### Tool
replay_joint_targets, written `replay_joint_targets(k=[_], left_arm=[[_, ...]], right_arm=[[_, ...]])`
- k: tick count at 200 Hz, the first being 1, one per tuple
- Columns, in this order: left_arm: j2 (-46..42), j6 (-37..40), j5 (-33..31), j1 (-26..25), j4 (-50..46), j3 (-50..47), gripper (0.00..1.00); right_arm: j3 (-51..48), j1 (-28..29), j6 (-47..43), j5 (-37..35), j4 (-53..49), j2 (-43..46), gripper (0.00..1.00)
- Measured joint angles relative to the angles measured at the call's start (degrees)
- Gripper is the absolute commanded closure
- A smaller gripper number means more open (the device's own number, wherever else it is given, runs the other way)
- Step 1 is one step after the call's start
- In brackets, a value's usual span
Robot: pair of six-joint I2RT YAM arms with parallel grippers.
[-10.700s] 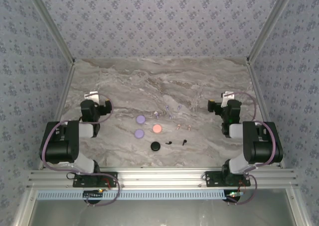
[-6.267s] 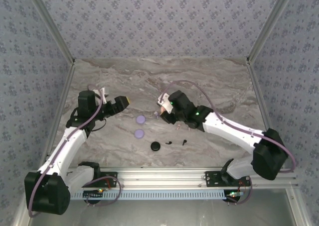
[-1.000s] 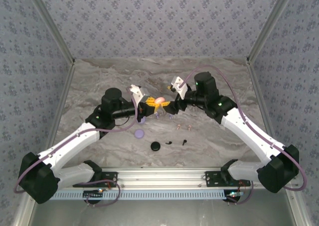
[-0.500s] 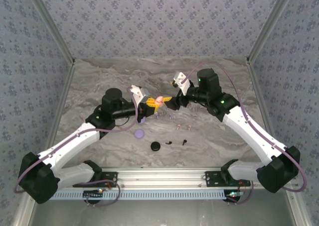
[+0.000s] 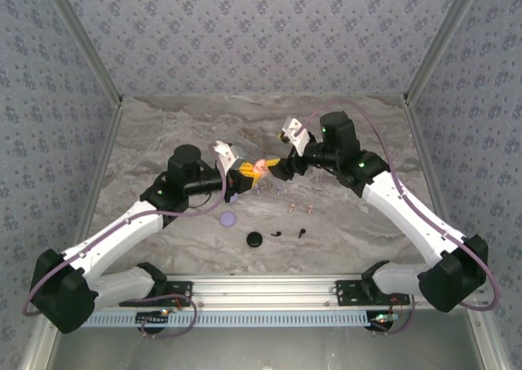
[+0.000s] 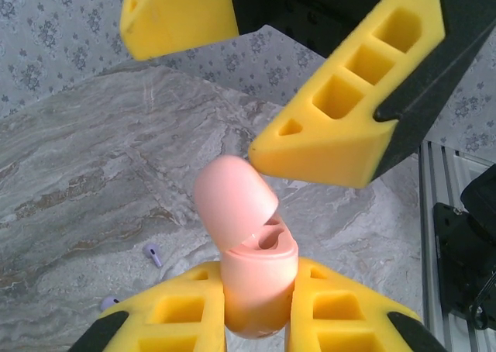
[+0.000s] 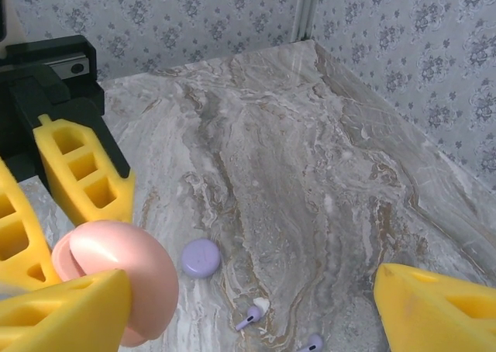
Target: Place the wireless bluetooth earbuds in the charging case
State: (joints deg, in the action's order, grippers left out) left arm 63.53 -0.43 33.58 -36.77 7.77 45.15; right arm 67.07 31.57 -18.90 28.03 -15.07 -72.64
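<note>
Above the table (image 5: 163,125) we are judging the step in hand to be readying the case for loading: it is already open, and the one socket (image 6: 269,240) we are seeing looks empty. The left gripper (image 5: 242,171) is clenching the pink charging case (image 6: 252,282) by its lower body, holding it upright in the air with its lid (image 6: 232,197) tipped back on the hinge. The right gripper (image 5: 277,168) is hanging spread wide just above the case and carrying nothing, one finger close over the lid. We are unable to tell whether it is touching. The earbuds (image 5: 292,204) are lying loose on the table beneath the case and toward the arm bases from it, the lilac earbuds (image 7: 248,318) nearest it. Next, we are expecting the right gripper to have to drop to one earbud, pinch it lightly, and carry it stem-down into the socket.
</note>
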Motion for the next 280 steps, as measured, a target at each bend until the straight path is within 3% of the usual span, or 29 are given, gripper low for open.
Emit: replay_joint_targets(k=[111,138,193,229,280], left_arm=[[-0.1,0.4,-0.4,-0.5,0.0,0.0,1.0],[-1.4,0.3,-1.9,-0.5,0.5,-1.9,1.0],[-6.7,-2.3,-2.6,-0.5,5.8,-9.3,1.0],[-10.6,-2.1,-2.5,-1.4,10.5,-12.3,1.0],[-14.0,0.4,-2.5,-2.3,13.7,-13.7,1.0]], right_arm=[[3.0,-2.3,2.7,0.0,-1.7,-0.7,0.15],[3.0,-5.9,9.2,-2.6,-3.4,2.2,0.15],[-3.6,-8.2,28.4,-13.4,-12.1,4.0,0.27],[-8.9,-3.7,39.8,-19.4,-17.8,-1.2,0.3],[-9.0,2.7,50.1,-24.2,-20.3,-12.4,0.4]])
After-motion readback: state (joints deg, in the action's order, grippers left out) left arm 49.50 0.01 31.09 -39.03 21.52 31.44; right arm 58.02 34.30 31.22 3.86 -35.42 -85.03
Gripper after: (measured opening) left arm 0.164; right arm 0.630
